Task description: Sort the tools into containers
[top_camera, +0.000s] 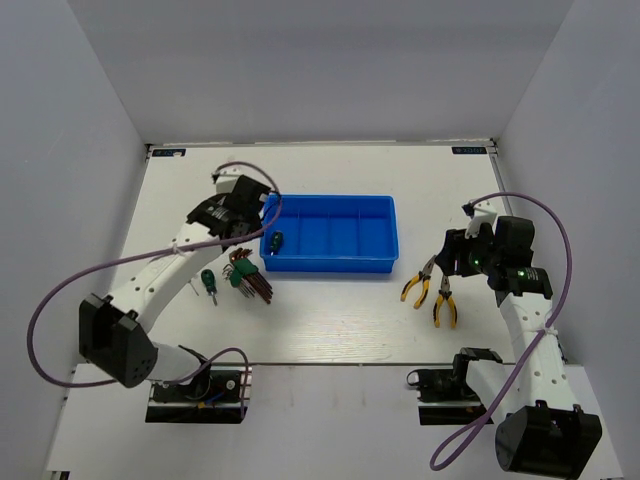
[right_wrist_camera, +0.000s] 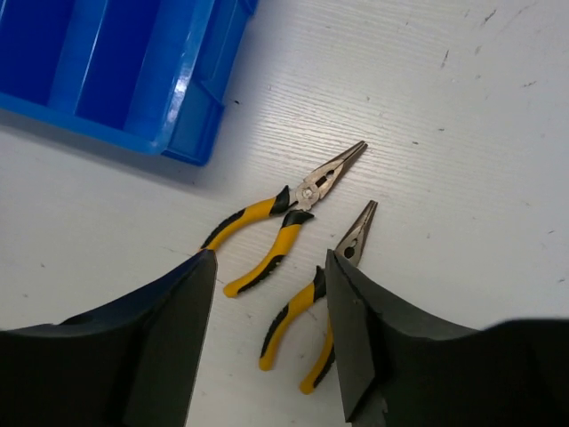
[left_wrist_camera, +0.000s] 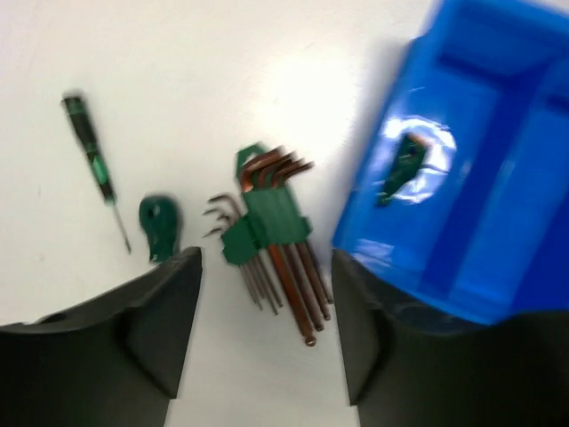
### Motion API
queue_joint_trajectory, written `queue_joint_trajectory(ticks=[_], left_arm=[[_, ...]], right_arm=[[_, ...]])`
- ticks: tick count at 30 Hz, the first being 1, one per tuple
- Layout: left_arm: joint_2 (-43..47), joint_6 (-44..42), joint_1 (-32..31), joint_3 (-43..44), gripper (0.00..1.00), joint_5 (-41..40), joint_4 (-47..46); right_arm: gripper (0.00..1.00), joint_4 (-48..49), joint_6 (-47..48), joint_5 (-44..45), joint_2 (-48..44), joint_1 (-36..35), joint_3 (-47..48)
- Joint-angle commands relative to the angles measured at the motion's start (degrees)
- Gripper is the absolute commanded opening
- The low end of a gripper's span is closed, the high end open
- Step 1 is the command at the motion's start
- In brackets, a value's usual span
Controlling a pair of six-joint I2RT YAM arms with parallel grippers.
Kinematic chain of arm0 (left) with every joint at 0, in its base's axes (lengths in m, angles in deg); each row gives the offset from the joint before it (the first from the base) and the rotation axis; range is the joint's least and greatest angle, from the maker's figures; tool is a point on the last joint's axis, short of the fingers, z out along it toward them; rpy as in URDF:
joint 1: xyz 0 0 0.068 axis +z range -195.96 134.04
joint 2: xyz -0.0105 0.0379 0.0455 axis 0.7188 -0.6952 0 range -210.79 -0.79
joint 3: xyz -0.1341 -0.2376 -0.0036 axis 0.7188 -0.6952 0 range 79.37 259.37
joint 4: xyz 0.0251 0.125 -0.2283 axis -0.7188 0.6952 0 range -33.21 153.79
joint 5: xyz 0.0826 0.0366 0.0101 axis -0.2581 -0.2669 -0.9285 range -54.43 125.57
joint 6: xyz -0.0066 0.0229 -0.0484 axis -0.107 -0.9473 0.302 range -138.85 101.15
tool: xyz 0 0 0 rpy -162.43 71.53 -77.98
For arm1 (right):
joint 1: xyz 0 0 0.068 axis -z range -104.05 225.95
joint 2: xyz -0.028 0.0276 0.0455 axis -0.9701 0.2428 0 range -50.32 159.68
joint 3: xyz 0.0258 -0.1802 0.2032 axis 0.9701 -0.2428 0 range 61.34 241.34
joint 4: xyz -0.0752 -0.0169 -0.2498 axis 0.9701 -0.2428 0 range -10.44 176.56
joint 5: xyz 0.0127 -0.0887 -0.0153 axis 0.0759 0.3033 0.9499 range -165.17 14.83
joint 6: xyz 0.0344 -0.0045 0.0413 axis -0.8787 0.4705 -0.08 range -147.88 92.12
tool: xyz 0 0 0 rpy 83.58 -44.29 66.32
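Left pincer [left_wrist_camera: 267,265]: fingers spread, nothing held, poised over the table [left_wrist_camera: 178,71].
- Hex key set [left_wrist_camera: 271,227] lies flat on the table, in line with the gap between the fingers.
- Stubby green screwdriver [left_wrist_camera: 158,227] sits just ahead of the finger on the left of the wrist view. Slim green-and-black screwdriver [left_wrist_camera: 92,160] lies further out on that side.
- Blue tray [left_wrist_camera: 391,240] is ahead of the other finger. A third screwdriver [left_wrist_camera: 402,167] lies in the tray's nearest end compartment.

Right pincer [right_wrist_camera: 271,258]: fingers spread, empty.
- First pliers [right_wrist_camera: 284,209] lie on the table just ahead of the gap.
- Second pliers [right_wrist_camera: 302,307] lie beside them, partly hidden by one finger.
- Both are apart from the tray.
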Motion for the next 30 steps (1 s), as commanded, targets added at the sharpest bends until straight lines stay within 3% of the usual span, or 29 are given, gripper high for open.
queue_joint_trajectory(ticks=[1, 7, 15, 19, 30], left_arm=[[3.2, 9.2, 2.3, -6.3, 0.72, 1.0, 5.2], [4.0, 8.2, 11.3, -14.9, 0.70, 7.3, 0.8], [-1.0, 3.6, 21.4, -18.0, 0.70, 13.1, -5.6], [-6.0, 1.9, 23.4, -19.3, 0.70, 15.1, -6.8], [-8.1, 0.1, 26.3, -21.9, 0.67, 18.0, -9.5]], right_arm=[[0.64, -0.1, 0.6, -1.1, -0.1, 0.0, 2.1], [0.65, -0.6, 1.0, -0.7, -0.7, 0.2, 2.4], [0.65, -0.6, 1.9, -0.4, -0.7, 0.1, 2.3], [0.65, -0.6, 1.9, -0.3, -0.8, 0.2, 2.2], [0.65, -0.6, 2.0, 0.1, -1.1, 0.2, 2.2]])
